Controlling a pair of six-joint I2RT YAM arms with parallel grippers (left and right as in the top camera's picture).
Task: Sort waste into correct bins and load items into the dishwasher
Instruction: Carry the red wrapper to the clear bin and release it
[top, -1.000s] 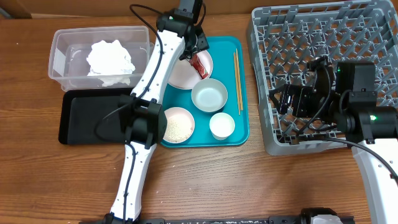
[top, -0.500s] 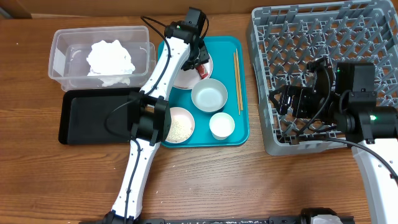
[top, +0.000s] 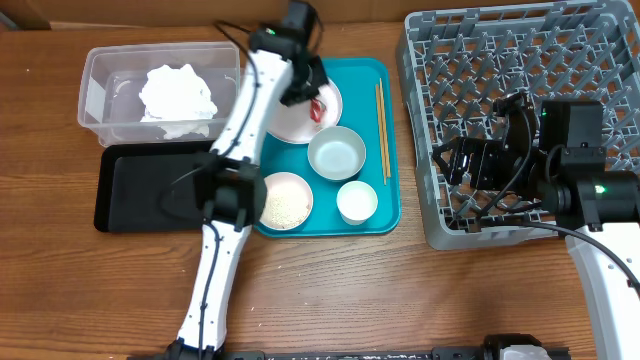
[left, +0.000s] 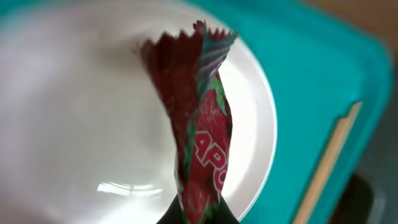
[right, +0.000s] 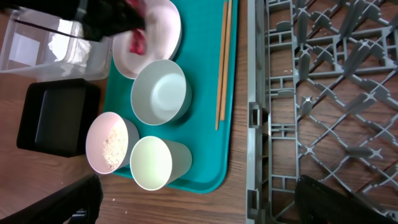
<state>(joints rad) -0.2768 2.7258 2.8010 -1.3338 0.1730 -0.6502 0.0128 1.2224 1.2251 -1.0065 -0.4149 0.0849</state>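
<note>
Your left gripper (top: 312, 98) is pinching one end of the small red-and-white crinkled wrapper (left: 202, 137), jaws closed tight on it. It is doing so over the round white plate (top: 288, 126) at the far end of the teal serving tray (top: 352, 78). Whether the wrapper's free end is touching the plate cannot be told. You are gripping an end, probably so that the thin foil lifts without dragging the plate. The left arm is reaching far across the tray, wrist pitched down over the plate. The clear rectangular plastic tub (top: 98, 100), holding the crumpled white paper napkin (top: 178, 92), is sitting at the far left, just beyond the flat black tray (top: 140, 190). Your right gripper (top: 452, 168) is hovering fully spread and empty above the grey plastic dish rack (top: 500, 45) at the right.
</note>
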